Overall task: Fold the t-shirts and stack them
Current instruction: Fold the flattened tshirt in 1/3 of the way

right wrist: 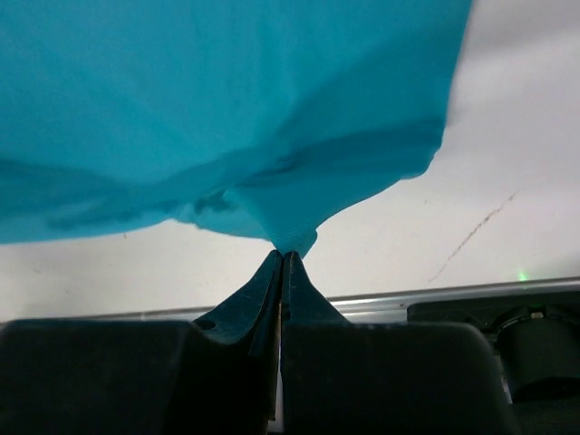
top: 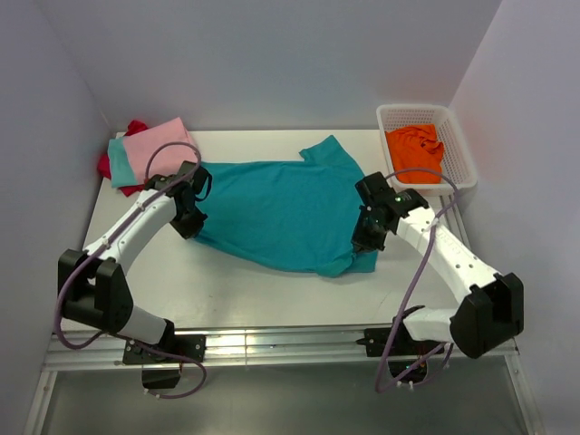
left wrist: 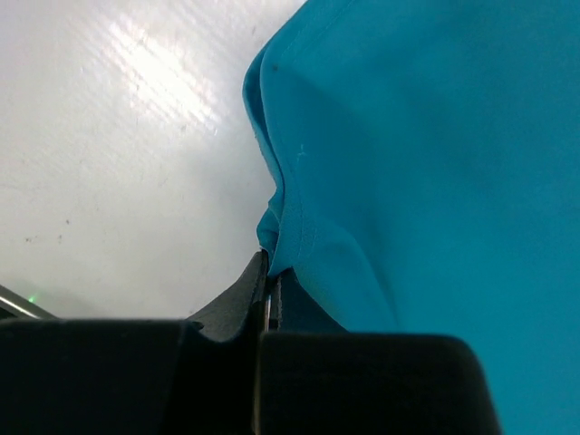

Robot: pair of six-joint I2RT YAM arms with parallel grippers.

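**Teal shirt [top: 281,213] gripped at two places along one edge; fold not yet made.**

The left claw [left wrist: 269,276] was pressed together on a bunched edge of the shirt, and the right claw [right wrist: 284,261] pinched a peak of cloth near the other end of the same edge. The shirt lay spread between the two claws on the counter [top: 254,290], one sleeve out flat. Beyond the left claw, on its outer side, a pink shirt [top: 156,145] rested on a light aqua shirt [top: 119,170] and a red shirt [top: 105,166], judged the finished stack. Beyond the right claw, an orange shirt [top: 415,145] lay crumpled in a white basket [top: 459,156], judged pending. No brand, label or writing was readable.
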